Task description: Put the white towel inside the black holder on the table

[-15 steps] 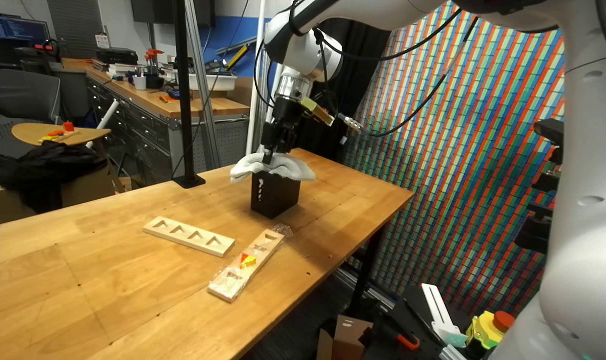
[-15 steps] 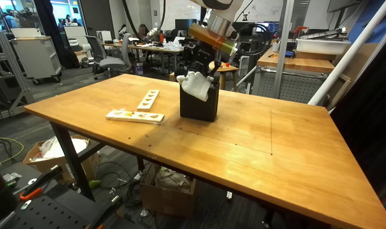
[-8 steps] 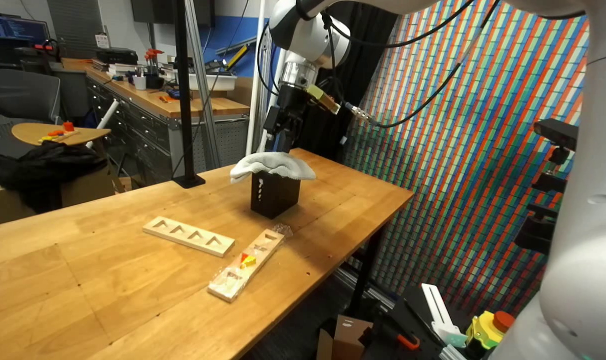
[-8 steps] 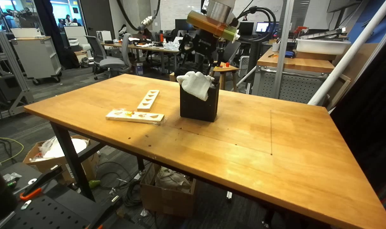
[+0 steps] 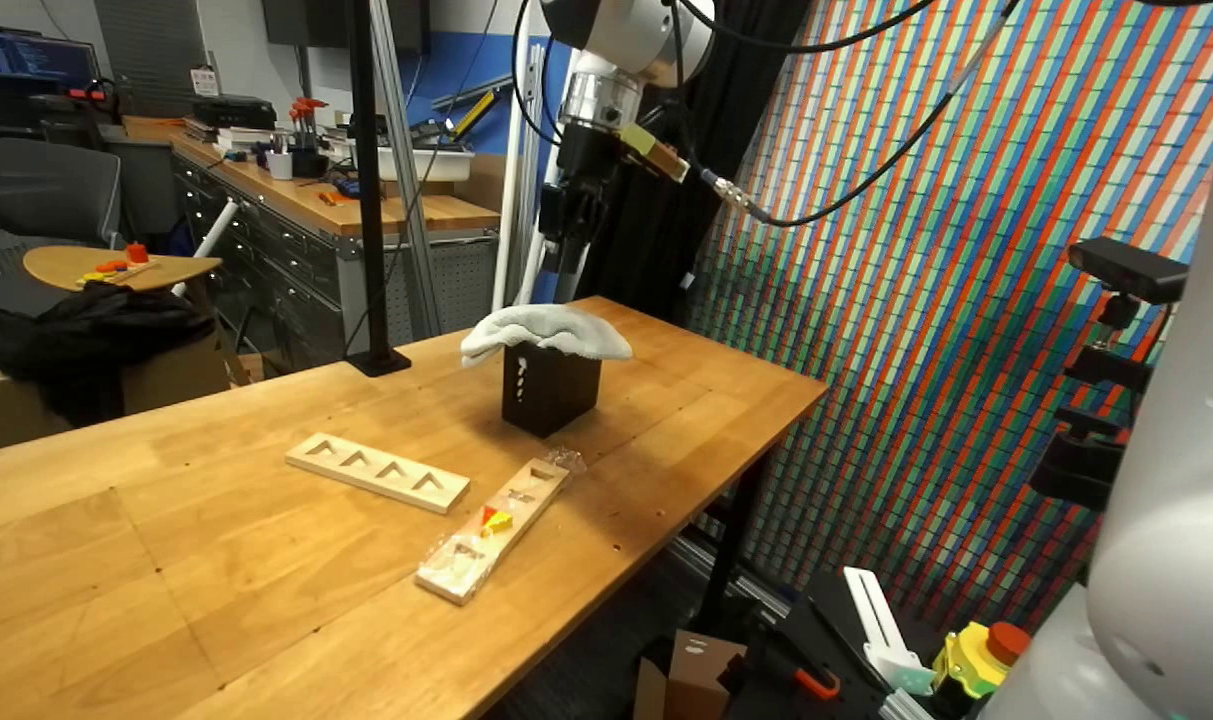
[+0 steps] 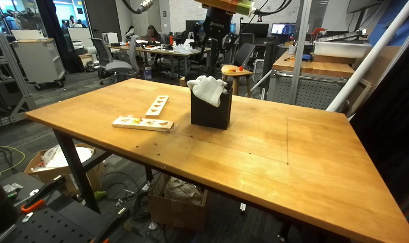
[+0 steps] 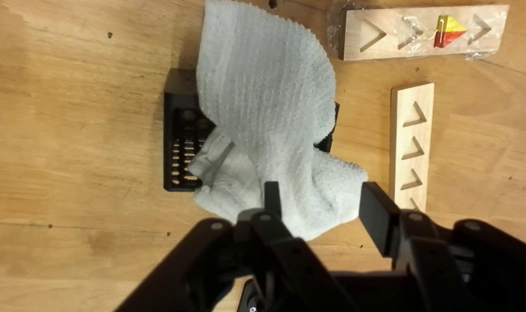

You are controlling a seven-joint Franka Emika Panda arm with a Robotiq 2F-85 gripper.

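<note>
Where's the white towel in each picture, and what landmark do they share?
In an exterior view: towel slightly left of centre, above mid-height.
In an exterior view: towel centred, above mid-height.
In the wrist view: towel central, reaching the top edge.
Shared landmark: black holder beneath it.

Below my gripper (image 7: 321, 208), the white towel (image 7: 267, 86) covers most of the black holder's (image 7: 169, 143) mouth, so I can't see how far it reaches inside. The fingers (image 7: 377, 216) blur slightly in the wrist view, and their linkage hides the end of a notched wooden board (image 7: 412, 143) beside them. A dark shape (image 7: 250, 299) I can't identify, next to that linkage, is cut by the bottom edge. In an exterior view, pale marks (image 5: 522, 367) on the holder are too small to make out, and the arm (image 5: 641, 45) above the gripper runs past the top edge.
</note>
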